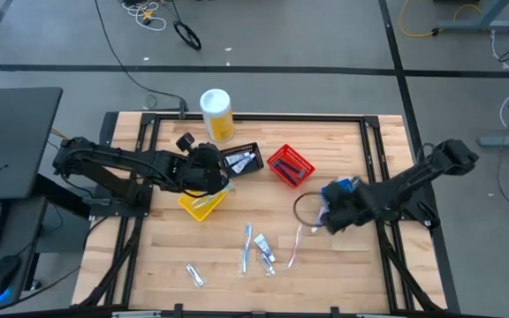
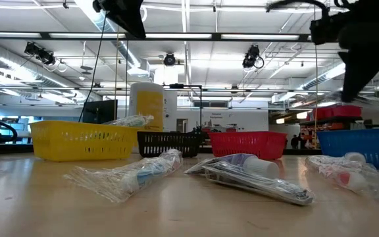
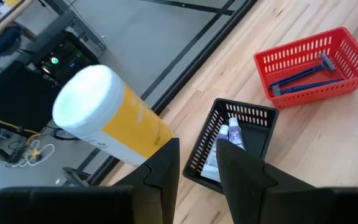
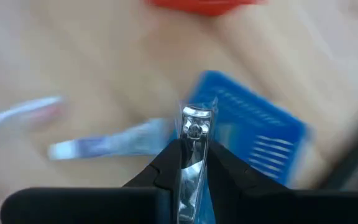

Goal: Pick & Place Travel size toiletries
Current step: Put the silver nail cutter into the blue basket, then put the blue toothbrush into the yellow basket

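Item in hand: a wrapped nail clipper (image 4: 193, 134), its shiny metal end standing up between the fingers of the right hand (image 4: 193, 163), which is pinching it tight through the clear wrapper. The clipper's long axis is running along the fingers, pointing outward from the hand.

Key relation: the blue basket (image 1: 341, 189) is lying just beside and below the right hand (image 1: 332, 220) in the high view, toward the far edge of the surface (image 1: 360, 274); in the right wrist view the blue basket (image 4: 257, 134) is sitting just beyond the clipper's tip. A short carry over its rim looks like the move being prepared, judged from the layout only.

Right arm pose: reaching in from the right side, low over the surface.

Left hand (image 1: 210, 172): hovering over the yellow basket (image 1: 200, 206) and black basket (image 1: 242, 160), fingers (image 3: 166, 171) slightly parted, holding nothing visible.

Remaining stock: several wrapped toiletries (image 1: 259, 252) are lying loose on the near middle of the surface, nearer the right arm; razors (image 3: 303, 73) are lying in the red basket (image 3: 353, 53).
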`<state>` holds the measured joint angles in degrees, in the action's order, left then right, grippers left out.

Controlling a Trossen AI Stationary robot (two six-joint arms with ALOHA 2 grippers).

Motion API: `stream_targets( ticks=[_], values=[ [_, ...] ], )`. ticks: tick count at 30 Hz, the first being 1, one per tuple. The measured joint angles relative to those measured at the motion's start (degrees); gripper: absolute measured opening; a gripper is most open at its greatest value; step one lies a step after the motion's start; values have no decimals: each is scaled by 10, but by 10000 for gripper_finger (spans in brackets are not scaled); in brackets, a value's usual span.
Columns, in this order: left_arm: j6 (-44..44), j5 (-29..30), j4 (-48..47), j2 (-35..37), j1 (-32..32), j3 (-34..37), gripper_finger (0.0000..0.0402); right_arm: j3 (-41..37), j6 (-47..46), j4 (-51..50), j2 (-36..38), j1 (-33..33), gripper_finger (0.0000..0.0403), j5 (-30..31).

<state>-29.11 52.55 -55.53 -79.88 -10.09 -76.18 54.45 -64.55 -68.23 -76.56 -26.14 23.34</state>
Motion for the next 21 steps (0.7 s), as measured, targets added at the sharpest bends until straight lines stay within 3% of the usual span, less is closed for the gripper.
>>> stream_targets(
  ticks=[4,10,14,21],
  values=[
    [-3,-29,0,0,0,0,114,-18,-47,-79,30,23,61,9],
    [-3,-53,0,0,0,0,114,-95,-25,-6,38,29,62,-32],
    [-5,-53,0,0,0,0,114,-132,6,49,38,30,86,-81],
    [-17,-53,2,0,0,0,114,-128,34,34,38,31,132,-60]
  ],
)
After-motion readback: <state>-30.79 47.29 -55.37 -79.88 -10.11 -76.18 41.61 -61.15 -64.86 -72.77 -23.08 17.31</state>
